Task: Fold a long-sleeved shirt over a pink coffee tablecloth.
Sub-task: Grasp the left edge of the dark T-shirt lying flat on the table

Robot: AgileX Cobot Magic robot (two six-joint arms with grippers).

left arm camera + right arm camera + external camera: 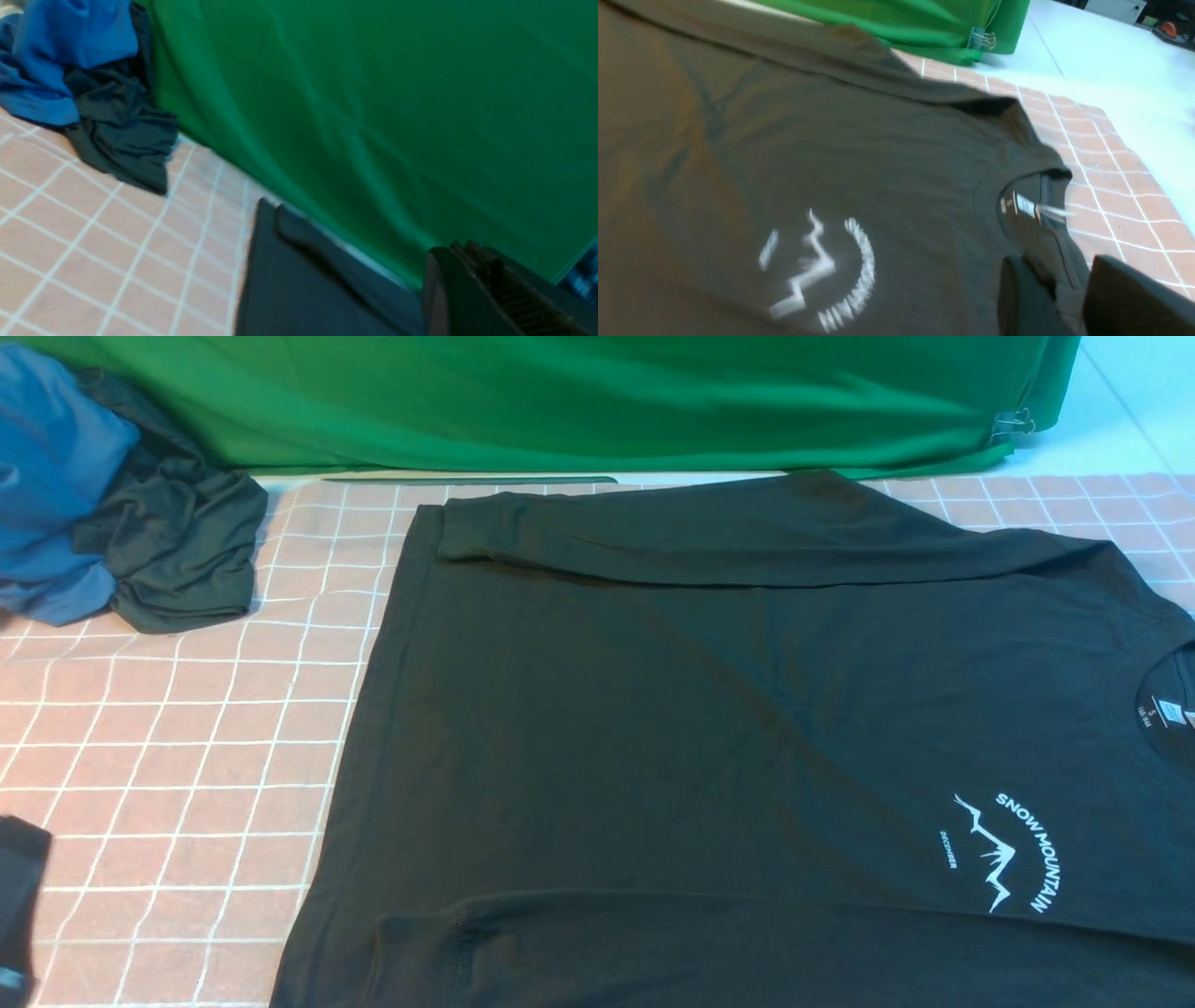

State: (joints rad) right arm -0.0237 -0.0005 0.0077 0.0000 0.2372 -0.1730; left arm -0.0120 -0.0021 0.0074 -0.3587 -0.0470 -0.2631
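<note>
Long-sleeved shirt point(653, 728), black, logo point(1008, 849) up. Lay flat on the pink coffee tablecloth point(187, 756), collar point(1167, 700) to the right, hem to the left, covering the middle and right of that cloth. Showed both sleeves already turned in: far sleeve point(747, 537) along the far edge, near sleeve point(747, 943) along the near edge. Left, by that look, the crosswise fold, collar end over toward the hem.

Right gripper point(1059, 268): at the collar, jaws part-way apart. Not clamped; could not tell whether straddling any cloth yet. Called, in judgement, for a bite through body and sleeve together, a low lift and a straight carry leftward, to keep the tucked sleeves from sliding out.

Left gripper point(472, 275): jaws together, empty, facing the shirt's far left corner. Held high, not pinning the hem.

Farther out: blue garment point(51, 476) and dark grey-green garment point(182, 555) heaped at the far left, well apart from the hem. Green cloth point(607, 401) along the far side, just beside the far sleeve; might snag a high swing. Binder clip point(1013, 425) on its right end, white bench point(1120, 429) beyond.
</note>
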